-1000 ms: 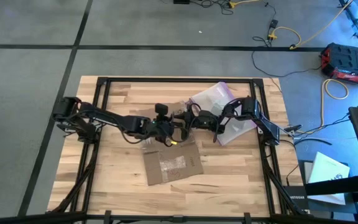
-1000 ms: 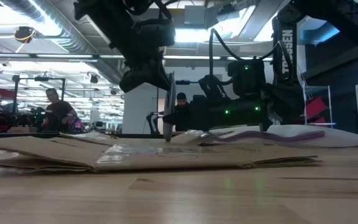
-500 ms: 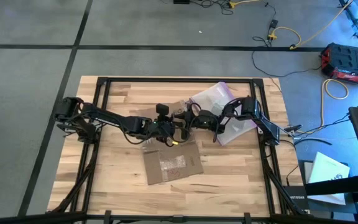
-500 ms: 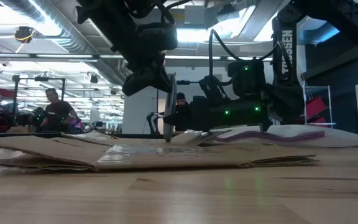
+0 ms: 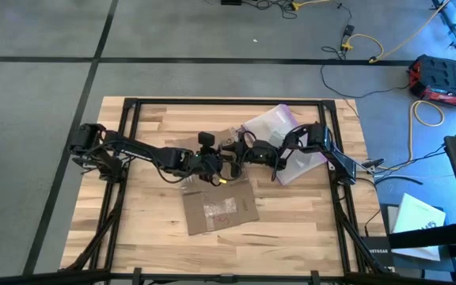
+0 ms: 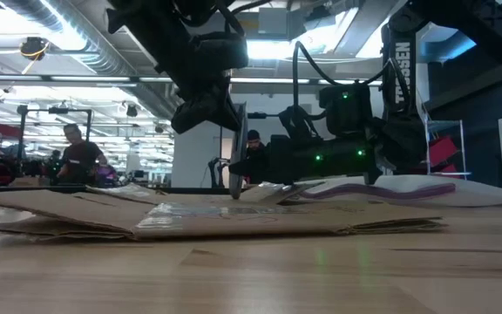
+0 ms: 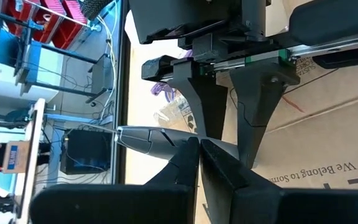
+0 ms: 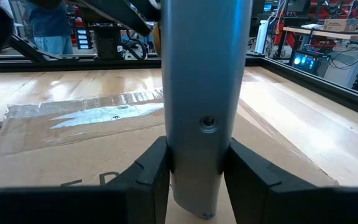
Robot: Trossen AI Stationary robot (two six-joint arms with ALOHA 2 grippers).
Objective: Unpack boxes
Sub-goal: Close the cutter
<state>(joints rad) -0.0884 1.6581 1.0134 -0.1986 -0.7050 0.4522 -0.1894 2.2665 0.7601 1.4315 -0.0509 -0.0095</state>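
Note:
A flattened brown cardboard box [image 5: 218, 210] lies at the table's middle, and more cardboard [image 7: 316, 174] lies under both grippers. A grey knife-like tool [image 6: 236, 148] stands upright above it, its lower end close over the cardboard [image 8: 73, 143]. My right gripper [image 8: 199, 155] reaches in level from the table's right and is shut on the tool. My left gripper [image 7: 199, 148] comes from the left, slanting down. Its fingers are shut, and its tips are at the tool's upper half [image 7: 145, 138]. My right gripper pinches the tool's lower part [image 8: 199, 186] between its two fingers, one on each side. The fingers come level from the table's right and lie across the tool. The tool stands upright; whether its lower end touches the cardboard I cannot tell. My left gripper has its shut fingertips [image 7: 188, 152] in front of the tool's upper half. They hide the place of contact, so I cannot tell whether they touch or pinch it.
A clear plastic bag with a purple edge [image 5: 279, 127] lies at the far right of the table, behind my right arm. A dark metal frame [image 5: 228, 101] runs round the tabletop. People show in the room beyond the table [image 6: 81, 157].

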